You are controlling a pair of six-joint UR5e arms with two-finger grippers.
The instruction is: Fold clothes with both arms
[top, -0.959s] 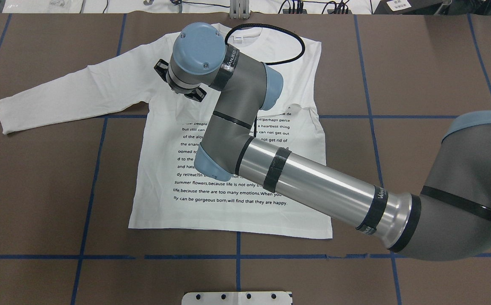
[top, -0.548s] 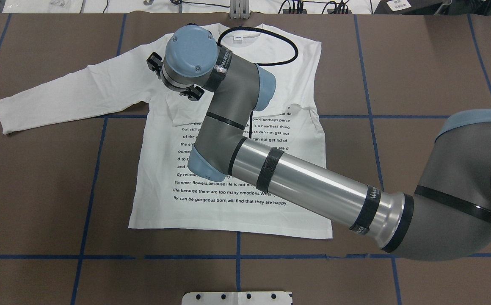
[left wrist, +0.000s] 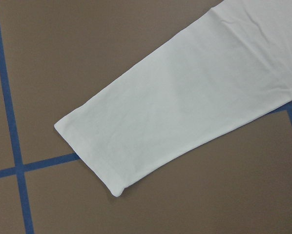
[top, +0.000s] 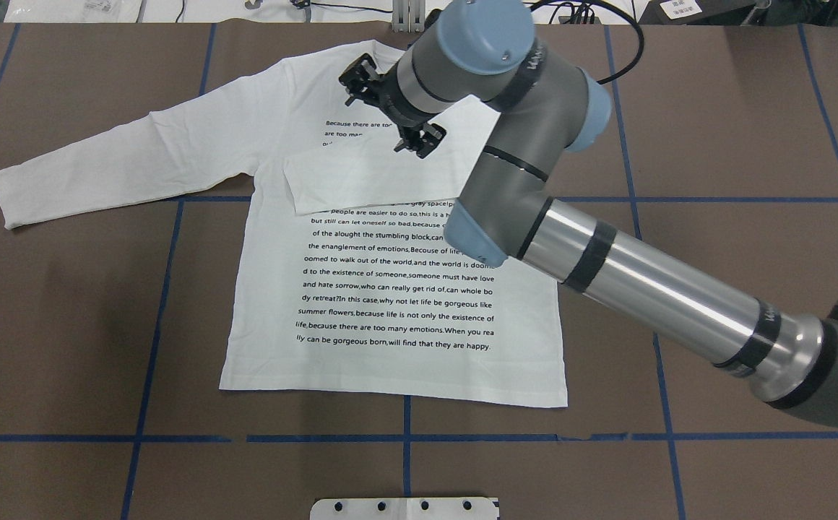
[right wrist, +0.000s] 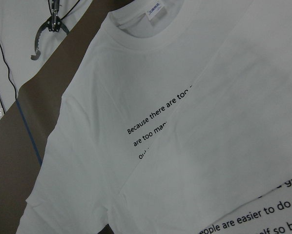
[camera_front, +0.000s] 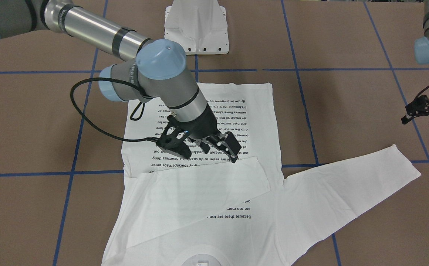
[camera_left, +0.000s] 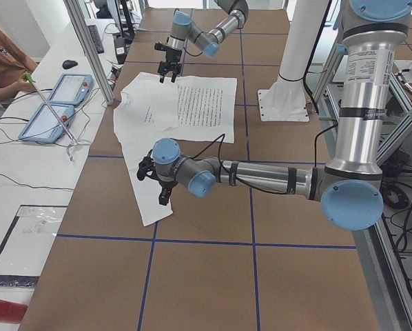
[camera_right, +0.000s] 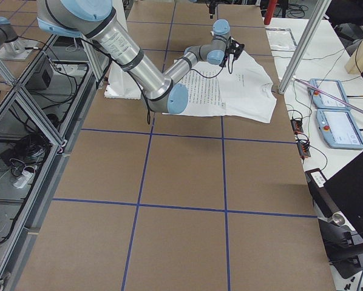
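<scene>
The right gripper (camera_front: 209, 154) is seen with its fingers spread wide and nothing held between them. It is poised above the chest of the shirt (top: 390, 347), at the edge of the folded sleeve (camera_front: 199, 184); the fingertips do not touch the cloth. The shirt is laid flat on the brown table (top: 65, 325), printed side up, with its collar toward the far edge from the robot and its hem toward the robot. One sleeve is folded across the chest, so that part of the black text (top: 397, 289) is covered by it. The other sleeve (top: 115, 162) is stretched out over the table toward the robot's left. The left gripper (camera_front: 419, 122) is held above the table near the cuff (left wrist: 94, 146) of that outstretched sleeve, apart from the cloth, its fingers likewise parted and empty. A small label (right wrist: 155, 9) is shown inside the collar by the right wrist view. The table is crossed by blue tape lines (top: 173, 438), and one of them is overlapped by the cuff
</scene>
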